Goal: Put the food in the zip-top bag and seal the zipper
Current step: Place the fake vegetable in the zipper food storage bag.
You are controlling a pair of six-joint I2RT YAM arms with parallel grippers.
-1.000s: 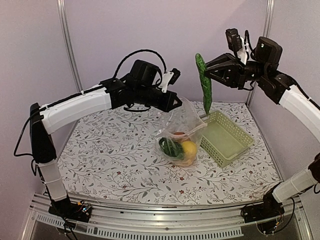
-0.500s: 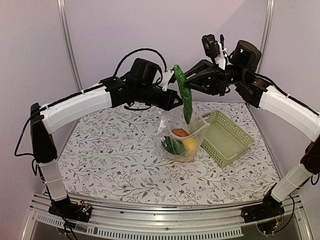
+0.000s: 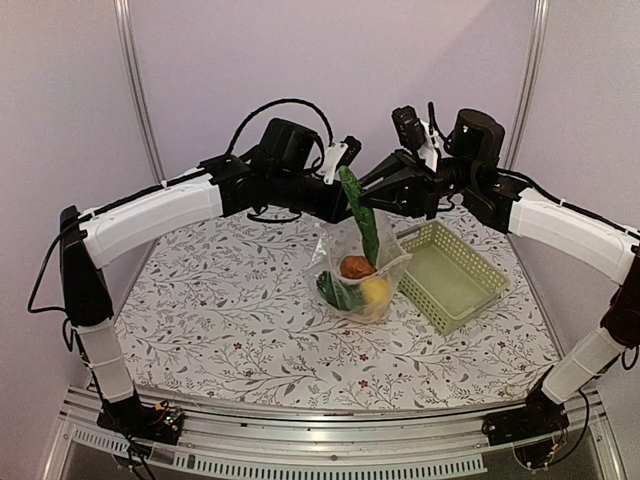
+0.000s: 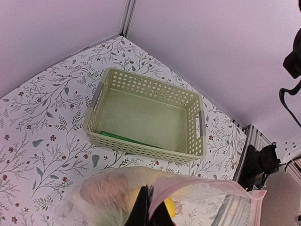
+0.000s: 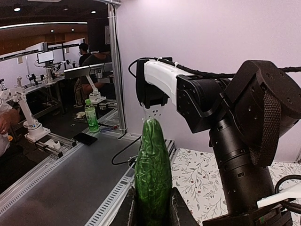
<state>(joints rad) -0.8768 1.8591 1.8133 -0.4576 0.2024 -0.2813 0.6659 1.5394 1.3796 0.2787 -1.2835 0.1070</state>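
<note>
The right pincer [image 3: 362, 193] is clamped on the dark green cucumber [image 3: 361, 222] near its upper end. The cucumber hangs slanted below the grip, top leaning to the far left and lower tip pointing down into the open mouth of the zip-top bag [image 3: 385, 250]. In the right wrist view the cucumber [image 5: 153, 169] stands up between the two fingers [image 5: 128, 209], pinched on both sides. The left pincer [image 3: 343, 208] is closed tight on the far left edge of the bag's mouth, holding that edge lifted above the worktop [image 3: 220, 320]. In the left wrist view its dark fingertips [image 4: 143, 209] pinch the plastic where the pale pink zipper [image 4: 202, 186] begins. The bag's bottom rests on the worktop near the middle. Inside it lie a reddish-brown round piece [image 3: 357, 266], a yellow fruit [image 3: 376, 291] and a leafy green vegetable [image 3: 338, 293]. The cucumber's tip is just right of the reddish-brown piece; whether they touch cannot be told. The pale green lattice basket [image 3: 478, 262] sits just right of the bag.
</note>
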